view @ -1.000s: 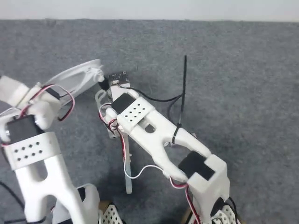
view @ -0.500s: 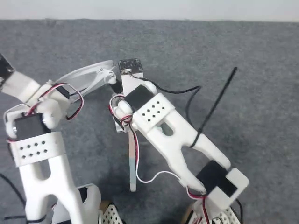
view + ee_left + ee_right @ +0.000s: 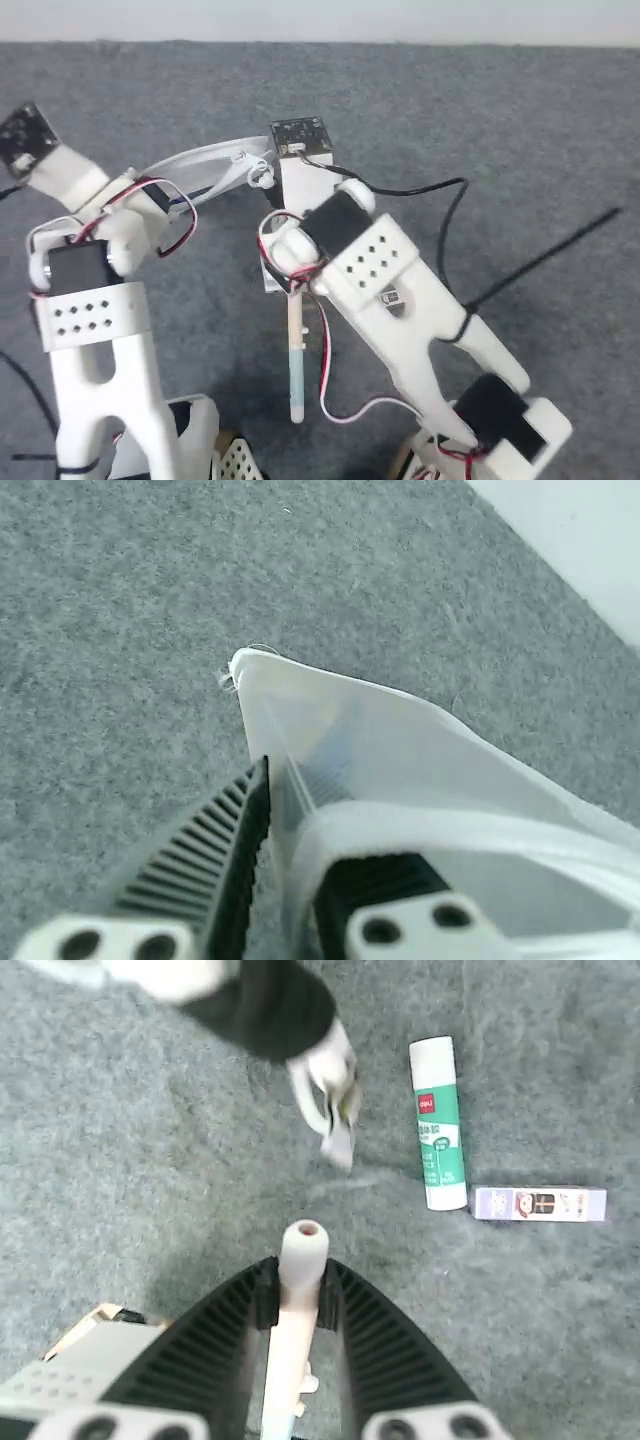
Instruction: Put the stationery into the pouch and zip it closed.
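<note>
Over a grey carpet, the left gripper is pinching the rim of a translucent white pouch, its ribbed fingers clamped on the fabric near one corner and holding that edge up off the floor. The right gripper is clenching a cream pen lengthwise between its fingers, with the pen's round end poking out just beyond them. Seen from above, the pouch is stretching in a shallow arc from the left gripper toward the right one, and the pen is trailing back from the right gripper toward the arms' bases. Just ahead of the pen's end a small white loop with a metal tab is hanging, blurred, and may be the pouch's zip pull. A green-and-white glue stick is lying flat on the carpet nearby, and a small lilac box is lying just beside the end away from its cap
</note>
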{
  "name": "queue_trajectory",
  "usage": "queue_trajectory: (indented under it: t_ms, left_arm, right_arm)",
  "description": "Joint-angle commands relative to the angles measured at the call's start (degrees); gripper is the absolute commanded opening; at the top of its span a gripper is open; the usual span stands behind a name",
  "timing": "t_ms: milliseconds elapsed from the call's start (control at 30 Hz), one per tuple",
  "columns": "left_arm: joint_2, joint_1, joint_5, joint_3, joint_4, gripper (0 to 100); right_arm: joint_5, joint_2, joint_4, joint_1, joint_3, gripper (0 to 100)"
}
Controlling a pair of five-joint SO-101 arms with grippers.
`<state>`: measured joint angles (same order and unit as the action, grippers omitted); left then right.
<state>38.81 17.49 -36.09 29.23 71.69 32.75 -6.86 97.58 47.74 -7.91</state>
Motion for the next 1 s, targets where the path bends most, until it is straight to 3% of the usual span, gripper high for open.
queue_trajectory:
  t_ms: [0,233,400,967]
  left_arm:
    - [0.70,-0.26,0.62,-1.54,0.18,1]
    - [0.70,-0.44,0.62,-1.45,0.26,1]
    - [0.79,-3.69,0.79,-1.80,2.46,1]
    - [0.79,-4.40,3.08,-1.89,2.29,1]
  right_arm:
    - [-0.79,-6.99,2.59,-0.84,-0.70,0.6]
    - [-0.88,-13.85,2.86,-0.66,3.16,0.6]
    - [-0.88,-21.41,-3.38,-0.57,10.37,0.6]
    - [-0.44,-41.63,-26.42,-0.57,31.12,0.6]
